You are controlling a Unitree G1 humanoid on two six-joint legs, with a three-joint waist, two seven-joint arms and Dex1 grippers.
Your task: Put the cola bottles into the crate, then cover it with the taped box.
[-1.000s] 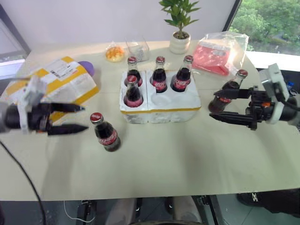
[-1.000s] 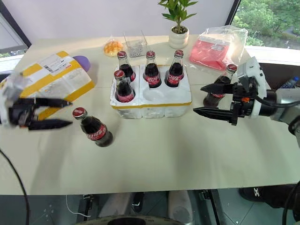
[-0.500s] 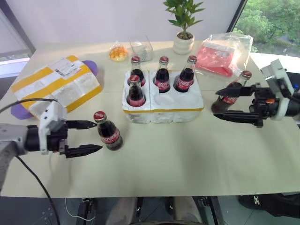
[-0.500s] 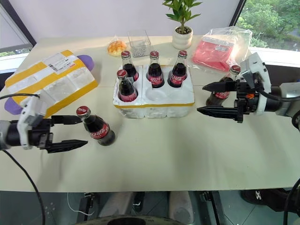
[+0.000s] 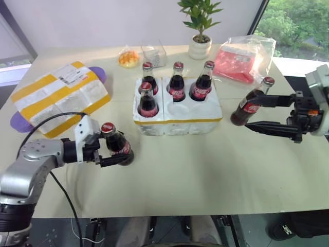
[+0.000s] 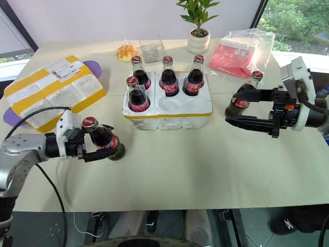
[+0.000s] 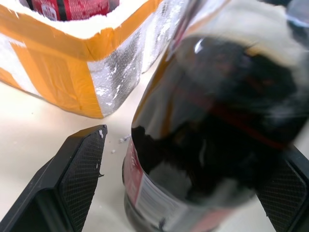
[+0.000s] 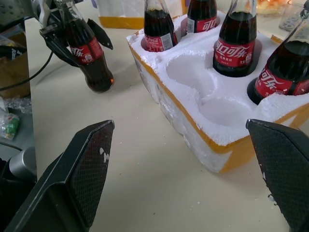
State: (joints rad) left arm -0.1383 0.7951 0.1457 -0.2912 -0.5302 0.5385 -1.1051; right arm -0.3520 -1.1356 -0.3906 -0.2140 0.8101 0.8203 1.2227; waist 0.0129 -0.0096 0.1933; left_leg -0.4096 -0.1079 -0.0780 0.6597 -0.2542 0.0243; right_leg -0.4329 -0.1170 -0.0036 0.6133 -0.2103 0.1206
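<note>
Loose bottle [image 5: 118, 146] lower left straddled by left gripper [image 5: 114, 152], jaws wide, not clamped. Right gripper [image 5: 259, 113] jaws wide, empty, beside right bottle [image 5: 250, 104]. Crate [image 5: 177, 114] centre, four bottles seated.

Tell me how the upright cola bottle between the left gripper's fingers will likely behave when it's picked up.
The cola bottle is smooth glass, so probably slippery and breakable. It looks full of dark cola, likely heavy for its size. It stands upright between the open left gripper fingers, so it may tip or roll.
</note>
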